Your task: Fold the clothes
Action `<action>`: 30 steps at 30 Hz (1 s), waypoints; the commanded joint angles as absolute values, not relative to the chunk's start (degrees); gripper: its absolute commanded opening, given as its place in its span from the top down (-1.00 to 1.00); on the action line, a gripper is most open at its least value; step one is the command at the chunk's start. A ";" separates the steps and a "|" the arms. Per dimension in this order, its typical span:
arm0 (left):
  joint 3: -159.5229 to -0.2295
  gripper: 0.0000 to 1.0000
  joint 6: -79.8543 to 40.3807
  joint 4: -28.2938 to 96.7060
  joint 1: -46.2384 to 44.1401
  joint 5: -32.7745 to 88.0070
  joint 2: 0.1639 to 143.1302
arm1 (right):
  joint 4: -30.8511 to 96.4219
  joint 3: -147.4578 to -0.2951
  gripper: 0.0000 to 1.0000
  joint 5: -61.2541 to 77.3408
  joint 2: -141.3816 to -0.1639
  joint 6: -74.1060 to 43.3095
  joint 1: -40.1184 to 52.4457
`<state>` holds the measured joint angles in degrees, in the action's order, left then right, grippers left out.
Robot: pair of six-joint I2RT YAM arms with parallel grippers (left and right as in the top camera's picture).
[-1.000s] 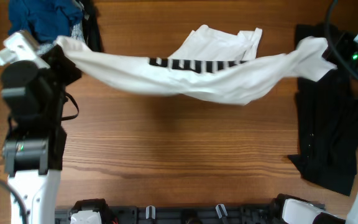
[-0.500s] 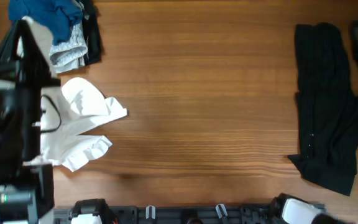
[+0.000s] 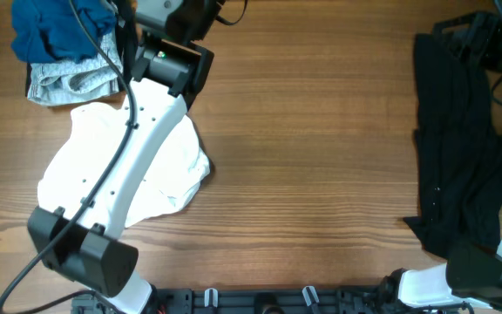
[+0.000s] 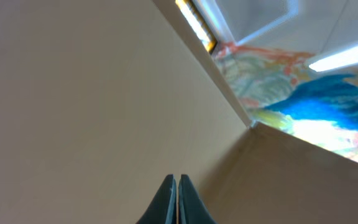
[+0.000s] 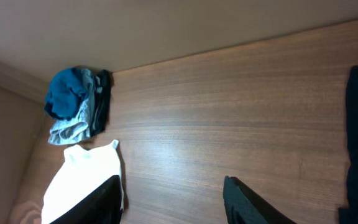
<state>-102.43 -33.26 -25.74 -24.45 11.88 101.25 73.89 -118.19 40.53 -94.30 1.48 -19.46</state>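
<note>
Table [image 3: 321, 174]: wood, being occupied by garments at both ends.

Left arm [image 3: 138, 148]: being stretched from the near-left base diagonally across the shirt to the far edge. The wrist is being pointed upward, so only wall and ceiling are being shown by its camera.

Black garment [image 3: 460, 157]: being left spread lengthwise along the right edge.

Shirt [image 3: 177, 170]: being left in a rumpled white heap at the left of the table. It is being partly covered by the arm and touched by neither gripper.

Pile of blue and grey clothes [image 3: 55, 44]: being kept at the far-left corner, just beyond the shirt.

Right gripper [image 5: 171, 186]: fingers being held wide apart with nothing between them, being carried well above the table.

Left gripper [image 4: 176, 180]: fingertips being pressed together, nothing being gripped.
</note>
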 commanded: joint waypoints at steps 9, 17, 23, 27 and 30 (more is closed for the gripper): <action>-104.60 0.67 -12.93 15.49 -17.76 3.53 97.32 | 72.71 -118.48 -0.21 41.56 -99.90 4.40 -13.39; -104.60 -0.53 -9.45 51.86 -9.82 -8.01 90.11 | 69.95 -118.48 -0.25 39.70 -113.27 2.74 6.55; -104.55 -1.00 -12.45 67.77 6.63 -7.53 87.15 | 59.61 -118.48 -0.34 28.97 -126.67 -10.90 26.61; -104.20 -1.00 -12.43 68.51 10.13 -6.92 87.18 | 51.20 -118.48 -0.39 25.45 -133.40 -20.53 35.70; -104.14 -1.00 -12.43 69.12 10.50 -6.92 87.18 | 43.99 -118.48 -0.42 17.93 -137.51 -26.02 41.12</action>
